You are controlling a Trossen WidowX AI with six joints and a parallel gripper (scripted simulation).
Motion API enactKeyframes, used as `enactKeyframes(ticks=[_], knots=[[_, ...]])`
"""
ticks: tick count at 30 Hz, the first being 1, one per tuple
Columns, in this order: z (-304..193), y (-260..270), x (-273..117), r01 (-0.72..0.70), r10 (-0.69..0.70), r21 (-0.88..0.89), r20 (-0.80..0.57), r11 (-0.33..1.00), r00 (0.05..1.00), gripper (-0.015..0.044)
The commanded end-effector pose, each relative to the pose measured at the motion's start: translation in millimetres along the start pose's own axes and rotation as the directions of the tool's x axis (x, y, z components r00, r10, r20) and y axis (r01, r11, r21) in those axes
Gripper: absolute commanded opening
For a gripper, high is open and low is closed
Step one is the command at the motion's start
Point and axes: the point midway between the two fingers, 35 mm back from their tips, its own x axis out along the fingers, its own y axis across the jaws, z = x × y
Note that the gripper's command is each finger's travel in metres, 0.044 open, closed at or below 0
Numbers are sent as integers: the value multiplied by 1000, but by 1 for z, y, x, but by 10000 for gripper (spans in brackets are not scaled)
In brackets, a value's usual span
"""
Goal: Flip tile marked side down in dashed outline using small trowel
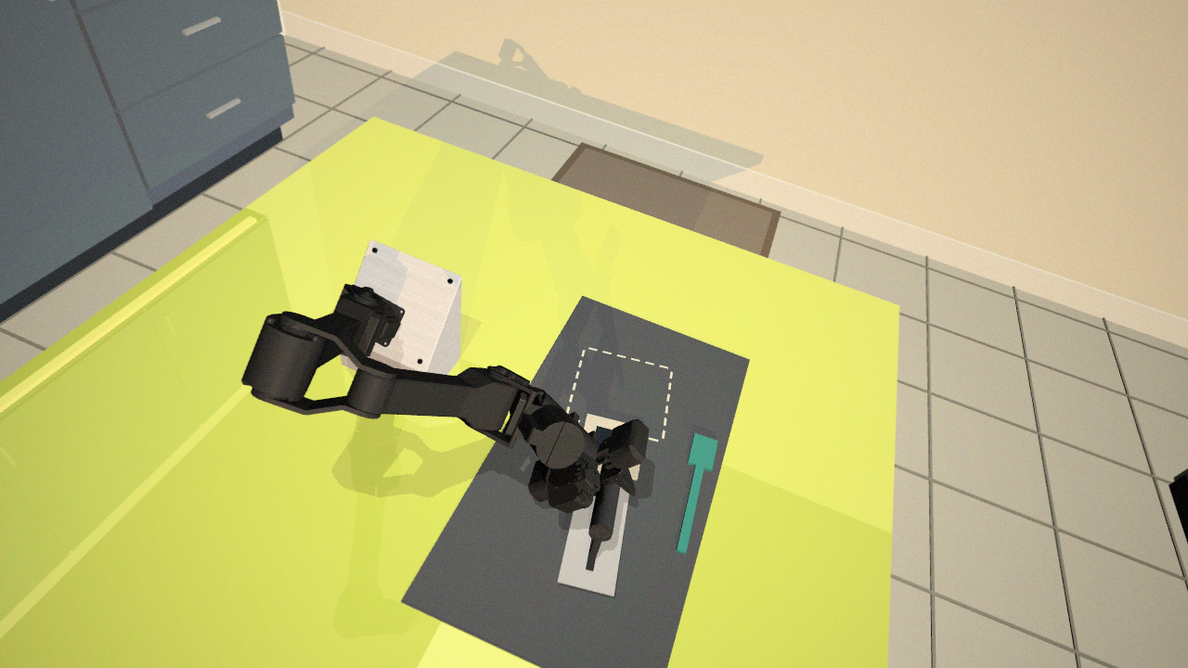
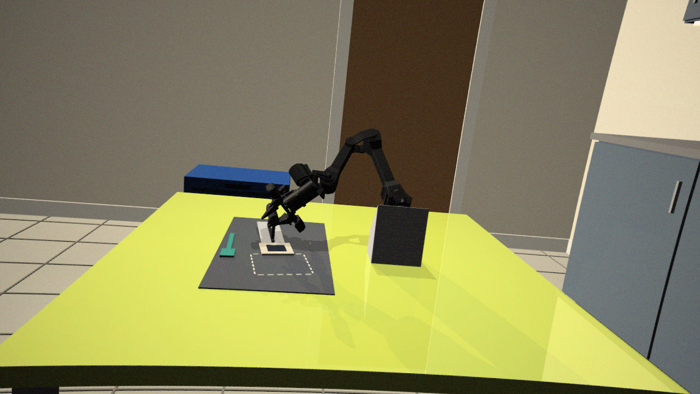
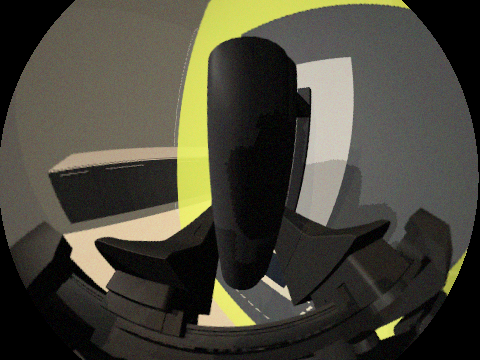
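Observation:
My gripper (image 1: 606,490) (image 2: 273,218) (image 3: 243,202) is shut on the black handle of the trowel, whose long pale blade (image 1: 610,572) (image 2: 264,232) (image 3: 325,115) is low over the mat. The tile (image 1: 596,421) (image 2: 289,251) is cream with a dark square facing up. It lies flat at the edge of the dashed outline (image 1: 669,368) (image 2: 311,272), almost wholly outside it. The blade's front end is at the tile's far side in the exterior view. Whether it touches or lies under the tile cannot be told. The arm hides part of the tile in the top view.
A teal flat tool (image 1: 703,453) (image 2: 227,252) lies on the dark mat (image 1: 498,572) (image 2: 220,276), beside the tile. The arm's pale base block (image 1: 440,319) stands on the yellow table (image 1: 789,373) (image 2: 196,332), off the mat.

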Motion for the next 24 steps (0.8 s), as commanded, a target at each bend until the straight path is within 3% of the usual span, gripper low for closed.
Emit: enactKeyframes(ticks=[1, 24], knots=[[-12, 2, -2, -3, 3, -6, -9, 1000, 1000, 0], [-24, 24, -21, -1, 7, 75, -75, 997, 997, 0]])
